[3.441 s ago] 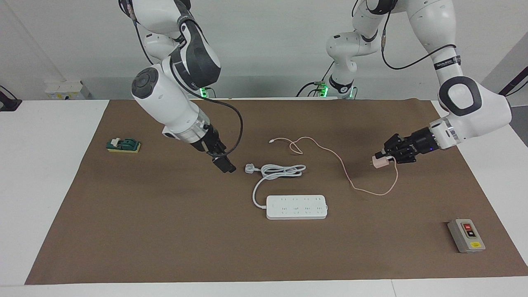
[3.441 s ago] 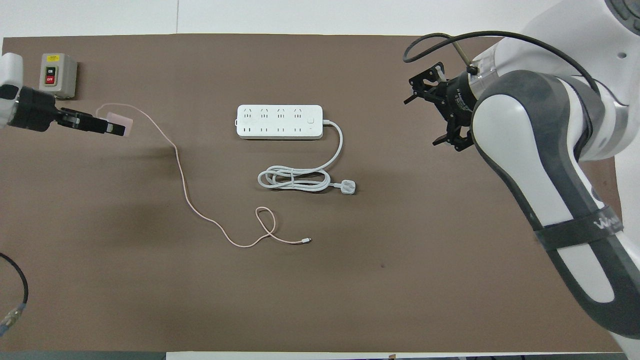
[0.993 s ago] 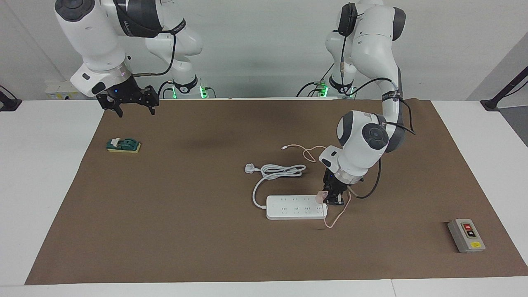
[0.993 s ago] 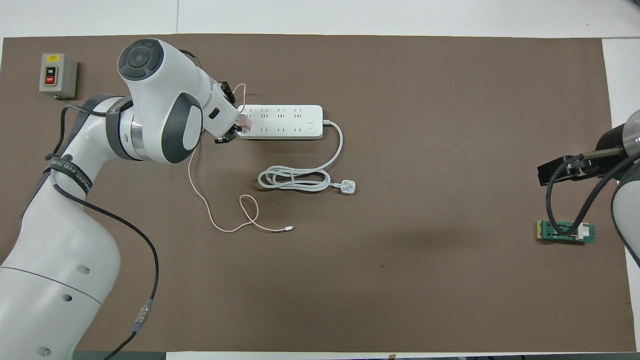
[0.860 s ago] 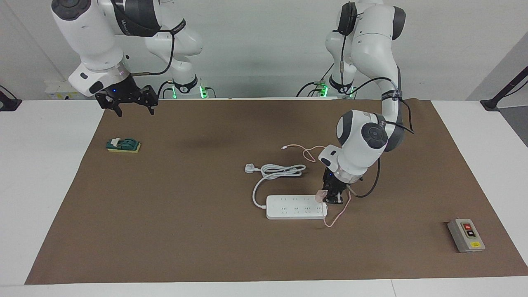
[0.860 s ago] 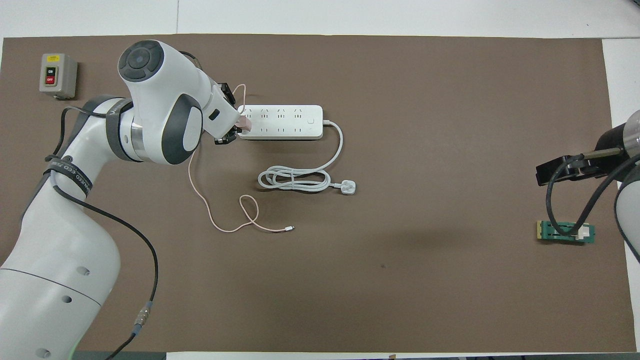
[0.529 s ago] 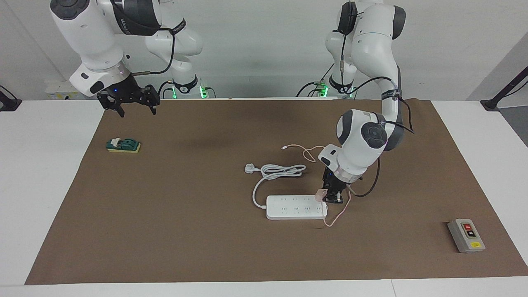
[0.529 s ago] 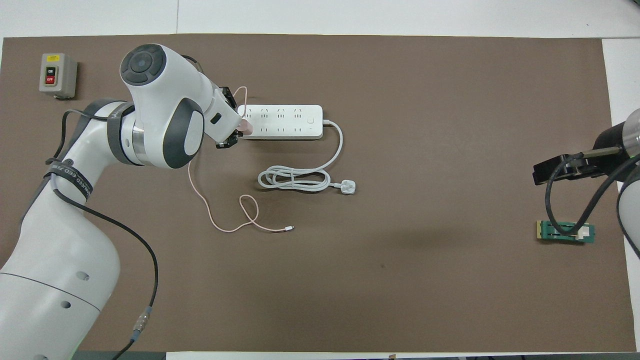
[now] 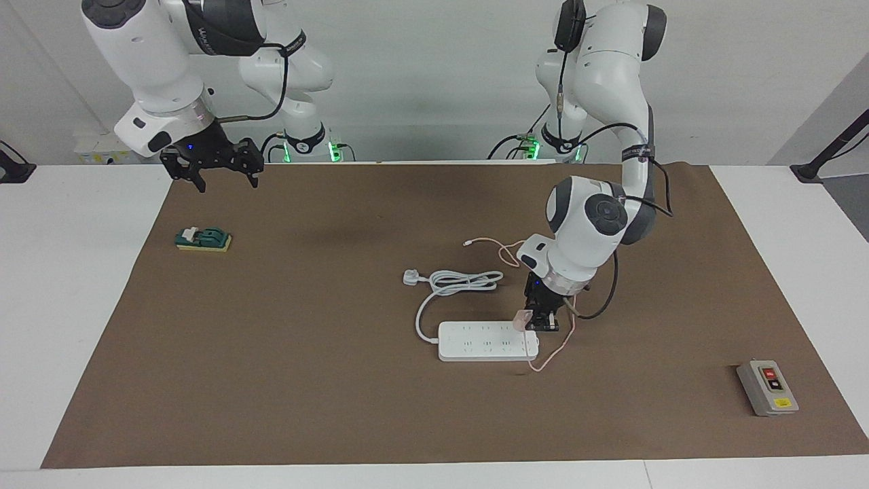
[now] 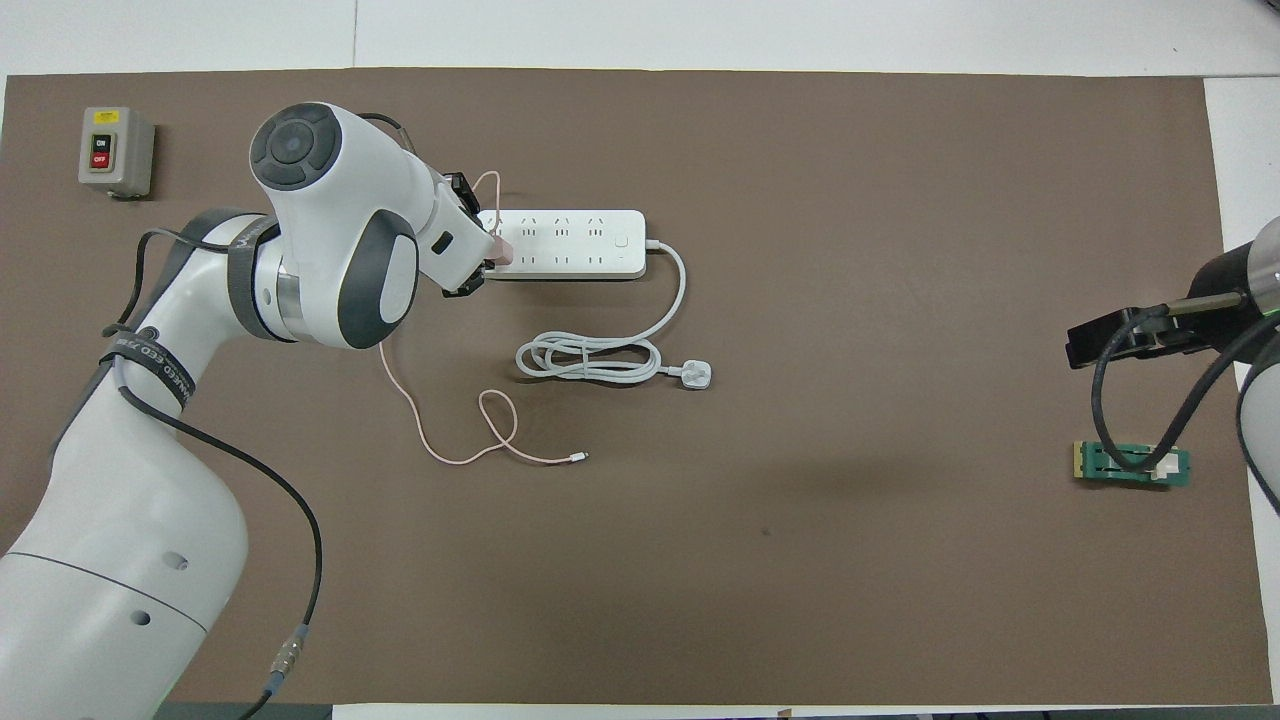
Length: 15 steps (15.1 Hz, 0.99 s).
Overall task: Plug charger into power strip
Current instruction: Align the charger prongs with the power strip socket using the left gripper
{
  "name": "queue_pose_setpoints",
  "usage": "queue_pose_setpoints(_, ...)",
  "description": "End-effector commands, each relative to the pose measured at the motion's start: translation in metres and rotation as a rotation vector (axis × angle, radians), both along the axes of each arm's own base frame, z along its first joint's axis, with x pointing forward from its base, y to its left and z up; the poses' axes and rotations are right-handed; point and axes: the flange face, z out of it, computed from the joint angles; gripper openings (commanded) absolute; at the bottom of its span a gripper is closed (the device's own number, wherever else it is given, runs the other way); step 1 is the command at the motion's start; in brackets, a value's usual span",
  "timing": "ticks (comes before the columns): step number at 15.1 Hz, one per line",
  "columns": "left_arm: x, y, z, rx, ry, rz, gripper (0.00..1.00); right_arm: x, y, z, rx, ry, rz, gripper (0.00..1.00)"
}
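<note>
Your left pincer [image 9: 541,326] is clamped on the small pale-pink cube-shaped charger [image 9: 523,319] and holds it down at the long white rectangular power strip [image 9: 485,341], at the strip's end toward the left arm's end of the tabletop. From the facing view the charger sits right on the strip's top face at that end; you cannot tell whether its pins are fully seated in a socket. In the overhead view the left arm's wrist covers most of the charger, with only a pink corner [image 10: 497,250] showing against the strip [image 10: 565,243].

The power strip lies flat near the middle of the brown mat [image 9: 305,380] that covers the tabletop. Its thick white cord [image 9: 455,282] loops and coils just nearer to the robots and ends in a white three-pin plug [image 9: 410,276]. The charger's thin pink cable [image 10: 440,400] trails off the strip's end, curls on the mat and finishes in a small white connector nearer to the robots.

Your right pincer [image 9: 216,165] hangs with its fingers apart, holding nothing, above the mat toward the right arm's end, and that arm waits. A small green and yellow block [image 9: 203,239] lies near the mat's edge at the right arm's end. A grey box with red and black buttons [image 9: 768,388] sits near the mat's corner at the left arm's end, farthest from the robots.
</note>
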Motion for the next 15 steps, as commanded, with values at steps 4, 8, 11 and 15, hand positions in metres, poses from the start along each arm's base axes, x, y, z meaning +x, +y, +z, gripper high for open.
queue_pose_setpoints(4, -0.006, 0.009, -0.005, 0.027, -0.006, 0.014, 0.04, -0.001, 0.004, 0.005, 0.017, -0.015, -0.005, 1.00)
queue_pose_setpoints(8, -0.010, 0.006, -0.007, 0.058, 0.016, -0.007, 0.03, -0.003, 0.006, 0.009, 0.017, -0.019, -0.003, 1.00)
queue_pose_setpoints(11, -0.014, 0.004, -0.009, 0.062, 0.026, -0.010, 0.03, -0.003, 0.007, 0.009, 0.017, -0.018, 0.000, 1.00)
queue_pose_setpoints(15, -0.023, -0.002, -0.011, 0.069, 0.046, -0.008, 0.03, -0.004, 0.013, 0.010, 0.016, -0.021, 0.009, 1.00)
